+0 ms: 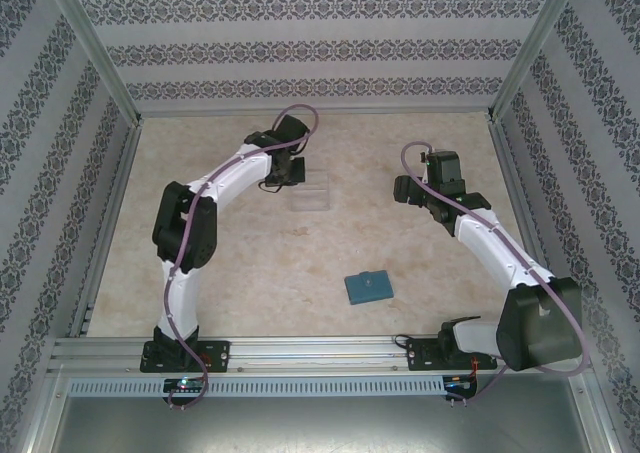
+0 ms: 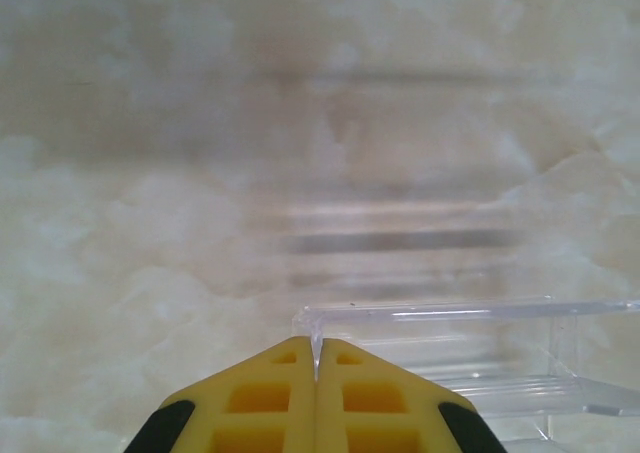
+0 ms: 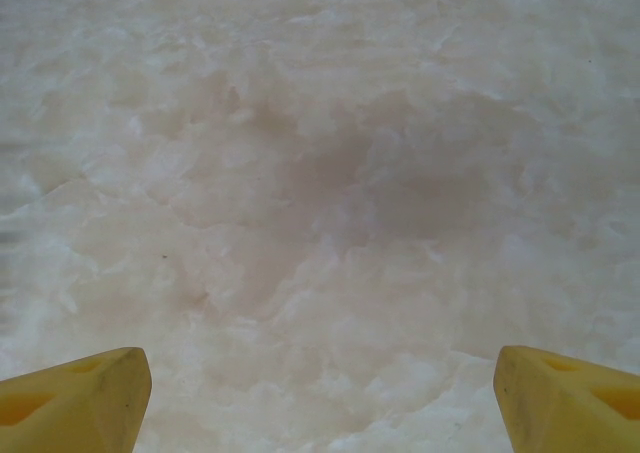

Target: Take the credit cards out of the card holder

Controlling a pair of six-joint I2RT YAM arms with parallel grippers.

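While no card has yet left its pocket, the entries run left to right as follows. Left gripper [image 2: 316, 361]: over the far middle of the table [image 1: 250, 263], a little left of centre, yellow fingers pressed together, with the near corner of the clear tray [image 2: 480, 311] apparently nipped between their tips; a thin pale sliver of its wall shows in the seam. Clear tray: a see-through plastic box with low walls, held up over the far middle of the table, just to the right of that gripper; nothing can be made out inside it. Card holder [image 1: 368, 288]: a small teal wallet, lying flat and folded shut on the near middle of the table, well apart from the tray and from both grippers, touched by neither. Credit cards: judged to be tucked inside the shut holder, as none lies out on the table. Right gripper [image 3: 320, 378]: at the far right, hovering over bare table, fingers spread wide, holding nothing. Step in hand, as a judgement: preparation, with the left arm taking hold of the tray, probably to set it as the landing place for the cards; the extraction proper is not begun. Next move calls for: one gripper to come near and pin one half of the holder, the other to lift the cover open, then a fine pinch on a thin card edge, drawn out along the pocket.
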